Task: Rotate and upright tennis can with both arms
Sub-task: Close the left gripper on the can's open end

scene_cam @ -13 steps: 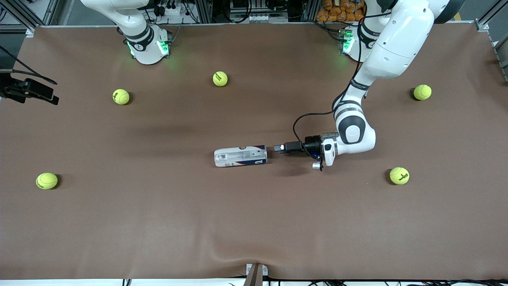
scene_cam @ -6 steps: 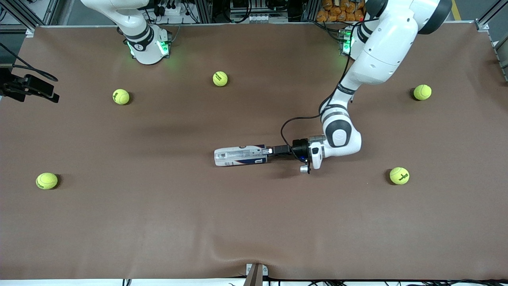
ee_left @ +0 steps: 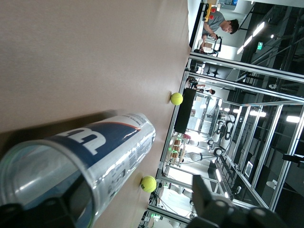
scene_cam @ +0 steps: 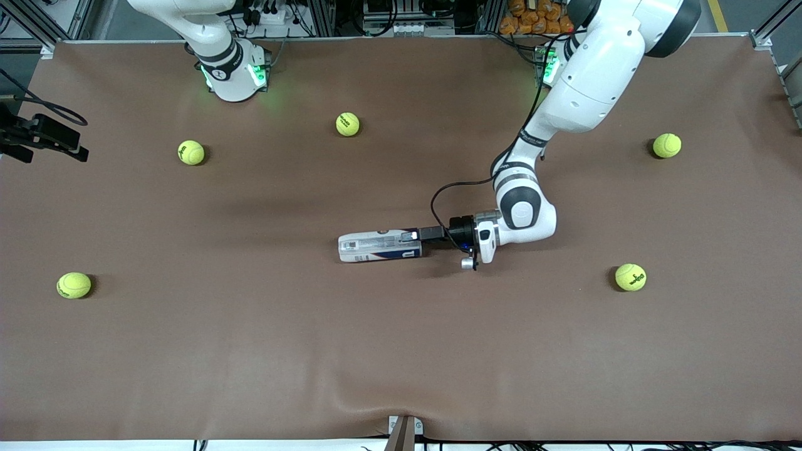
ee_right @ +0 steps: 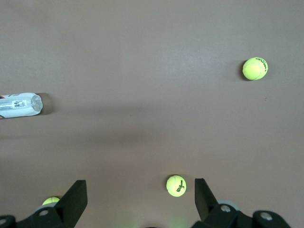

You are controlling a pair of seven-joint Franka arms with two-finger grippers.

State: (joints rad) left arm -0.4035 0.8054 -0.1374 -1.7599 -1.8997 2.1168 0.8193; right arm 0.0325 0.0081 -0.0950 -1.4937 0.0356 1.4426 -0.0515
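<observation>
The tennis can (scene_cam: 380,246) lies on its side mid-bench (scene_cam: 401,376), running nine to three o'clock from the front camera, so nothing is uprighted yet. The left end effector (scene_cam: 413,237) straddles its three o'clock end, jaws apart, with no grip. The right end effector (ee_right: 138,185) waits high above, spread wide. I can't tell whether a finger touches the can, as the wrist view crops both.

Front view: the left end effector (scene_cam: 418,235) overlaps the can's (scene_cam: 379,247) end, its fingertips too small to tell apart. Left wrist view: the can (ee_left: 80,164) runs off the edge. Right end effector (ee_right: 140,202): finger bases cut off; its arm leaves the front view's top.
</observation>
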